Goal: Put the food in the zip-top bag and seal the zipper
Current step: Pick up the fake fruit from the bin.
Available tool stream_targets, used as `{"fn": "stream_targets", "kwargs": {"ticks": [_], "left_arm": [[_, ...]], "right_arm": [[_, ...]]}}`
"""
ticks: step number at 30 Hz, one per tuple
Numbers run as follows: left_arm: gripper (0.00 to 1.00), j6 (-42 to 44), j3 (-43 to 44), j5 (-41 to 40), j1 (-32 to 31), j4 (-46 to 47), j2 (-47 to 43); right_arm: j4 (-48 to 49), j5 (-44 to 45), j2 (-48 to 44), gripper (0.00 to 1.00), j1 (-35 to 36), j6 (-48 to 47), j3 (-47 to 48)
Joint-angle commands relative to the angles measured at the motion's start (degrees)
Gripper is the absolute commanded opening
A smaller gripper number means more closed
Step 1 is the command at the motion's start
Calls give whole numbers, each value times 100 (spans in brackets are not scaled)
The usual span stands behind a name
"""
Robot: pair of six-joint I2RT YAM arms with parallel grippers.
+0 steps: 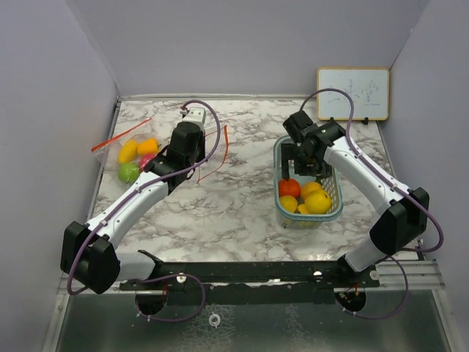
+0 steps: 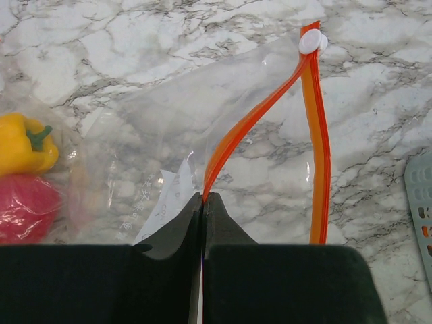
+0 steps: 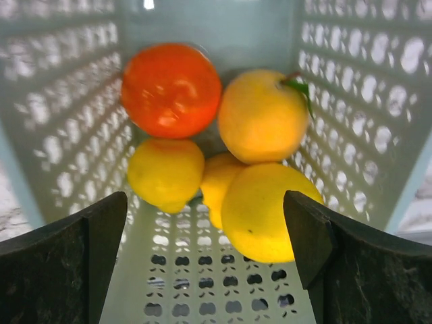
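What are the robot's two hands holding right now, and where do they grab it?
The left gripper pinches the zip-top bag at its orange zipper edge. The right gripper hangs open over the fruit in the basket, holding nothing.

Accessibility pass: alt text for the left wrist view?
The left tool, shut, pinches the orange zipper strip of a clear bag on a marble table. A yellow pepper and a pink fruit sit in another bag at left.

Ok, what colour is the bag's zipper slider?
White; the slider shows best in the left wrist view.
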Motion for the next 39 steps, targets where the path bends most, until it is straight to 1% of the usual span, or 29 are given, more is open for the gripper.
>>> {"fn": "stream_targets", "kwargs": {"ticks": [1, 4, 6, 10, 17, 18, 19, 20, 21, 22, 23, 25, 28, 31, 34, 36, 38, 39], "left_arm": [[0, -33, 31, 130, -35, 250, 25], [0, -39, -48, 155, -36, 317, 18], [0, -67, -93, 179, -36, 332, 11], [0, -106, -117, 262, -41, 351, 18], [0, -82, -6, 291, -44, 259, -6], [0, -66, 1, 275, -45, 245, -16], [0, -54, 17, 247, -49, 223, -32], [0, -38, 19, 225, -46, 202, -46], [0, -26, 24, 209, -45, 196, -64], [0, -17, 27, 200, -45, 185, -73], [0, -11, 24, 191, -45, 179, -79], [0, -13, 39, 186, -45, 165, -87], [0, -62, 78, 217, -45, 162, -81], [0, -121, 197, 252, -45, 111, -45], [0, -189, 330, 339, -44, 121, -27], [0, -235, 404, 390, -45, 118, -10], [0, -295, 488, 433, -41, 98, 0], [0, -337, 512, 458, -44, 89, 2]], "right_arm": [[-647, 345, -465, 100, -109, 529, -311], [-901, 270, -617, 100, -113, 628, -569], [-890, 288, -725, 100, -119, 666, -776], [-468, 262, -682, 100, -149, 608, -1101], [355, 310, -196, 100, -226, 396, -1721], [403, 310, -167, 97, -227, 390, -1767], [435, 317, -149, 85, -225, 366, -1780], [467, 322, -159, 67, -224, 329, -1764], [467, 356, -182, 50, -224, 308, -1717], [447, 403, -206, 39, -224, 281, -1637], [404, 441, -232, 31, -224, 250, -1521], [256, 516, -282, 21, -225, 199, -1153], [43, 445, -355, 16, -226, 16, -329], [101, -124, -362, 15, -225, -408, 729], [812, -1376, -399, 15, -227, -732, 1363], [1671, -2472, -431, 15, -217, -616, 1326], [3004, -3595, -503, 15, -182, -284, 856], [3755, -4003, -499, 15, -128, -22, 527]]}}
